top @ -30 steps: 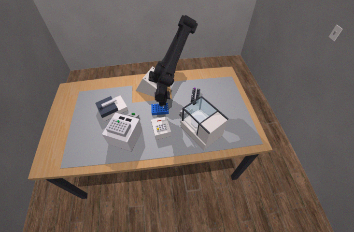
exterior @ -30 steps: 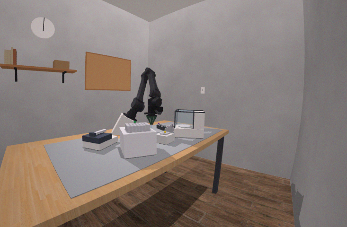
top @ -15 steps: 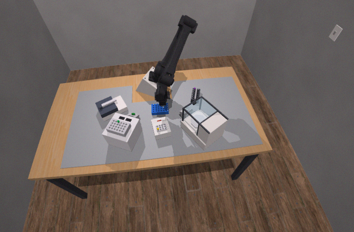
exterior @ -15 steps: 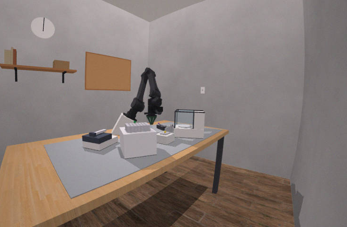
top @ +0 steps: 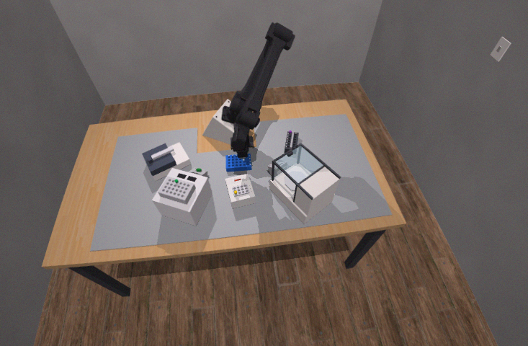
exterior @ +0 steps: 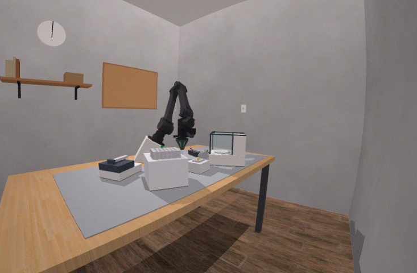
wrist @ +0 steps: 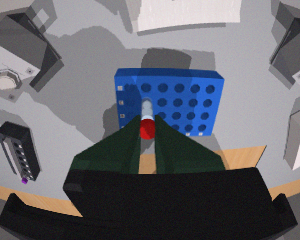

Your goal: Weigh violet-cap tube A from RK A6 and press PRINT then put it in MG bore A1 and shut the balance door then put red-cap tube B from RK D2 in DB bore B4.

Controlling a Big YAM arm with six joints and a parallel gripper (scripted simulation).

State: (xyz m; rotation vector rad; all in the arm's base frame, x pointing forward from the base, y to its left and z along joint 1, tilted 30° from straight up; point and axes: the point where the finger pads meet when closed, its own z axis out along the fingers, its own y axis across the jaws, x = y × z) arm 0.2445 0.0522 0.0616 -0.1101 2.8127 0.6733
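Wrist view: the claw [top: 243, 156] [exterior: 182, 149] [wrist: 147, 121] is closed on tube B [wrist: 147, 129], its red cap and pale body between the dark green fingers. Tube B is at the tube rack [top: 238, 163] [wrist: 170, 102], over the part toward the rack's left side as the arm faces it; I cannot tell whether its lower tip is clear of the holes. The arm [top: 252, 94] [exterior: 184, 106] bends high and comes down to the rack from its base side.

To the left of the rack lies the magnet block [top: 295, 140] [exterior: 193, 152] [wrist: 22, 147], dark and narrow, with tube A [top: 289, 131] [exterior: 190, 148] [wrist: 24, 181] in it, violet cap showing at the end nearest the arm's side. Farther out on the rack's left is the balance [top: 319, 185] [exterior: 239, 144], its pan visible through the glass; the lamp and the door's exact position are too unclear to call.

Just beyond the rack sits the dry block [top: 232, 200] [exterior: 197, 165] [wrist: 185, 15], carrying a yellow-capped tube [top: 235, 192] [exterior: 198, 158]. Beyond and right of the rack is the mixer [top: 197, 210] [exterior: 166, 175], a green cap [top: 176, 180] [exterior: 162, 147] on its gray block. Well out to the rack's right stands the spectrophotometer [top: 160, 165] [exterior: 118, 165], dark blue over white.
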